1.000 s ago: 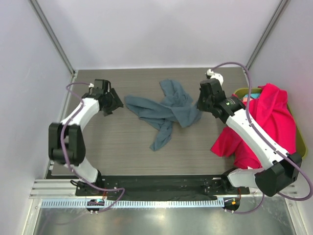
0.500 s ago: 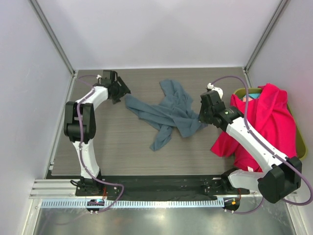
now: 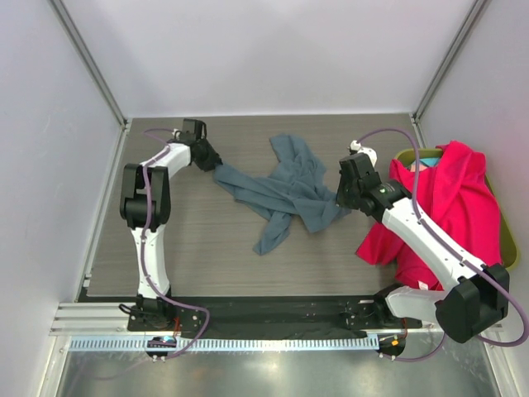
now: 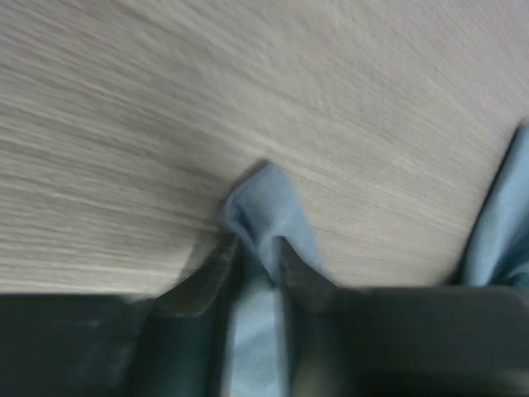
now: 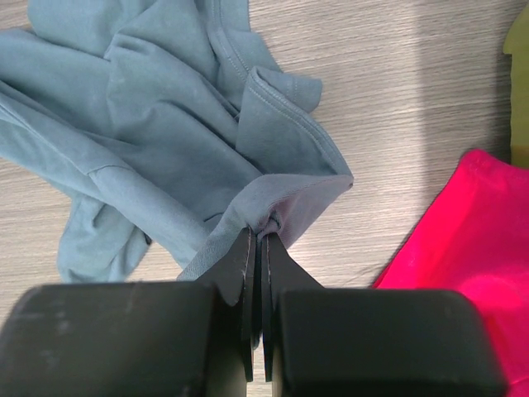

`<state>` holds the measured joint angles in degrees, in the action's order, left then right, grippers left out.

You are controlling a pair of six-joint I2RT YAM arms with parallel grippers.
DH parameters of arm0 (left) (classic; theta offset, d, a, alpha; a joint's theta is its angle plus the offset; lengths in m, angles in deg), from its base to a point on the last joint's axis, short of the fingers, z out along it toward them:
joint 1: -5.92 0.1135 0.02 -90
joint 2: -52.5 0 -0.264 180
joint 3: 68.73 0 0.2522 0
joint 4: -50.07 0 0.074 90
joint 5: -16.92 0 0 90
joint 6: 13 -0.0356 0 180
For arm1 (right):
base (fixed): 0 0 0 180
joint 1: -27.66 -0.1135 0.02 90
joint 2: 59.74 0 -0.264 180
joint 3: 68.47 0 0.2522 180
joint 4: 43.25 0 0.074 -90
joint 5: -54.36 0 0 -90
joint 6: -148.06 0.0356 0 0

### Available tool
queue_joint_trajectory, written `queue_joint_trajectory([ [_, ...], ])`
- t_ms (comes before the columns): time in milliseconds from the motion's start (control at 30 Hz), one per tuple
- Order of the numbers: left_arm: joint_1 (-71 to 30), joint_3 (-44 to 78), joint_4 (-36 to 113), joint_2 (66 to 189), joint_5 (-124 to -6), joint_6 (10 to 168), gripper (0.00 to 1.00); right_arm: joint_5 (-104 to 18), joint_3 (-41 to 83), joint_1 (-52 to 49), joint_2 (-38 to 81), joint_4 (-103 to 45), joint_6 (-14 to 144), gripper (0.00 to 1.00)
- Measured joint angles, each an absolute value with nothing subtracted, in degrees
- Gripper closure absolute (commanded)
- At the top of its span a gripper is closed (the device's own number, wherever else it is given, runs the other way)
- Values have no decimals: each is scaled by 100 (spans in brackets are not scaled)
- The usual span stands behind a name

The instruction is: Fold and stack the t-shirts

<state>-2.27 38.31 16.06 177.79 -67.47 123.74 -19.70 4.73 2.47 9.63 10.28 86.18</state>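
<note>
A slate grey-blue t-shirt (image 3: pixel 281 192) lies crumpled in the middle of the table. My left gripper (image 3: pixel 214 162) is at its far-left corner, jaws shut on a pinch of that grey-blue cloth (image 4: pixel 260 217). On the shirt's right edge, my right gripper (image 3: pixel 340 197) is shut on a fold of the hem (image 5: pixel 285 203). A bright pink-red t-shirt (image 3: pixel 446 207) hangs over the bin at the right and spills onto the table (image 5: pixel 463 240).
An olive-green bin (image 3: pixel 496 198) stands at the table's right edge under the pink-red shirt, with a bit of teal cloth (image 3: pixel 420 169) showing inside. Metal posts and white walls enclose the table on three sides.
The left arm swung from the left edge toward the shirt's left corner, then its jaws closed on the cloth. The right gripper drew back slightly with the hem and has since held still.
</note>
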Motion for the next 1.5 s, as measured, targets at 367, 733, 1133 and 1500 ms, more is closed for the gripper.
queue_joint_trajectory([
  [367,-281,3225,974,16555,-7014,12243,100,-1970,657,391,923,1046,8602,99],
  [733,-299,4145,-64,12149,-8200,11545,100,-2070,1959,391,-683,1107,8602,99],
  [1133,-297,4086,-436,9482,-8613,10957,100,-2951,2917,391,-2644,1258,8611,99],
  [1500,-251,6121,-1096,11939,-8996,10636,100,-1699,6960,416,1192,2337,8585,99],
])
